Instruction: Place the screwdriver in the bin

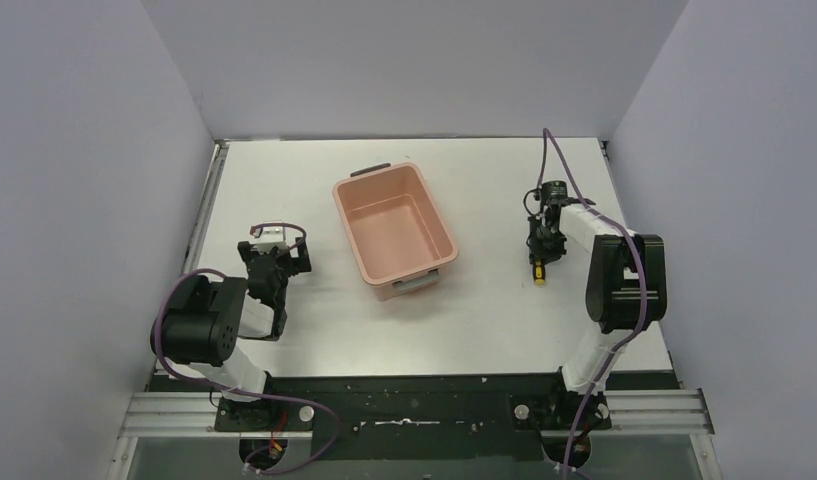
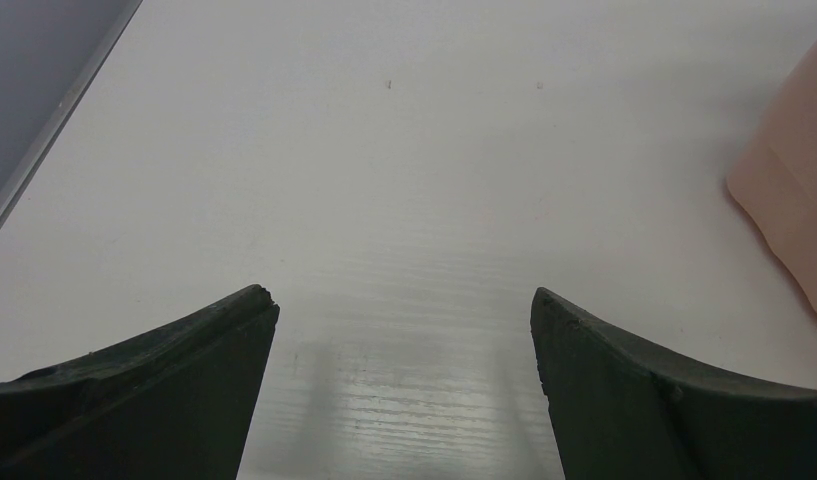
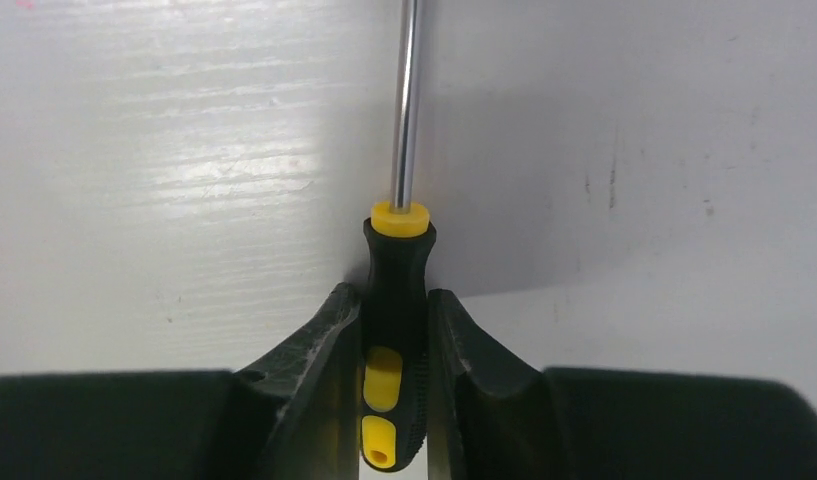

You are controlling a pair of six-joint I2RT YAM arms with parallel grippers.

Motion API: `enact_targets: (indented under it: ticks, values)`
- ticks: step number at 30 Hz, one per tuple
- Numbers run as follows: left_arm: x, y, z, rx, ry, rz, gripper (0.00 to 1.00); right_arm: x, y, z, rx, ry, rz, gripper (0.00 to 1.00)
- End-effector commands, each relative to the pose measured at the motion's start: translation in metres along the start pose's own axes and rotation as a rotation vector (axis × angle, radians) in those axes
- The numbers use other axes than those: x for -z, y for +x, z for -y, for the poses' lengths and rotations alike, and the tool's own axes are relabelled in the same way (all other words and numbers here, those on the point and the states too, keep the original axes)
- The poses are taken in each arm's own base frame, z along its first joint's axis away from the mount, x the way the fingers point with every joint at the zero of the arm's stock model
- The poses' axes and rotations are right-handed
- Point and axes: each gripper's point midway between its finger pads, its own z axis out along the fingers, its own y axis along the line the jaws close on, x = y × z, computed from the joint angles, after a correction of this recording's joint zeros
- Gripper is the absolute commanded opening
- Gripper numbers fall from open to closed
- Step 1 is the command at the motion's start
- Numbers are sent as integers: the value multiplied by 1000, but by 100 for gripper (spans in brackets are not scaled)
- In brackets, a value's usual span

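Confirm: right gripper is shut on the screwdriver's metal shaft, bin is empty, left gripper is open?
One thing is off. The right gripper is shut on the handle of the screwdriver, not its metal shaft, as the right wrist view shows. The rest holds: the bin is empty and the left gripper is open.

Right end effector (image 3: 395, 305) closed, left (image 2: 404, 300) spread

Black-and-white arms (image 1: 620, 278), purple cables (image 1: 554, 155)
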Motion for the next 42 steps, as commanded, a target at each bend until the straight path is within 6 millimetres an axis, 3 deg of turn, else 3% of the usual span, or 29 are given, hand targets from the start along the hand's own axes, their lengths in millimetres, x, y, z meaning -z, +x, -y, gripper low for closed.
enact_targets:
  ticks: [1,4,8,11,13,15,18,21,24,28,32,38,42]
  values:
    - [-2,-14,0,5,6,47,97,33,-33,17,38,108,40,0]
    - [-2,-14,0,5,6,47,97,87,-61,19,33,126,89,0]
    - [-2,-15,0,5,5,48,97,148,-83,20,3,122,161,0]
    - [-2,-15,0,5,6,47,97,181,-96,13,-29,94,227,0]
    - [-2,-15,0,5,6,48,97,194,-102,-4,-34,69,258,0]
    - [-2,-15,0,4,5,48,97,207,-108,-39,3,17,307,0]
    - [-2,-14,0,5,6,46,97,230,-117,-127,94,-168,426,0]
    - [-2,-15,0,4,6,47,97,252,-110,-221,215,-361,513,0]
    - [-2,-15,0,4,7,47,97,261,-98,-287,299,-463,542,0]
    - [-2,-14,0,5,5,47,97,240,-91,-320,340,-427,533,0]
    - [-2,-15,0,4,5,48,97,194,-69,-336,391,-377,461,0]
    - [-2,-14,0,4,5,46,97,115,-28,-339,456,-274,336,1]
    - [-2,-15,0,4,6,48,97,82,-16,-333,447,-217,296,14]
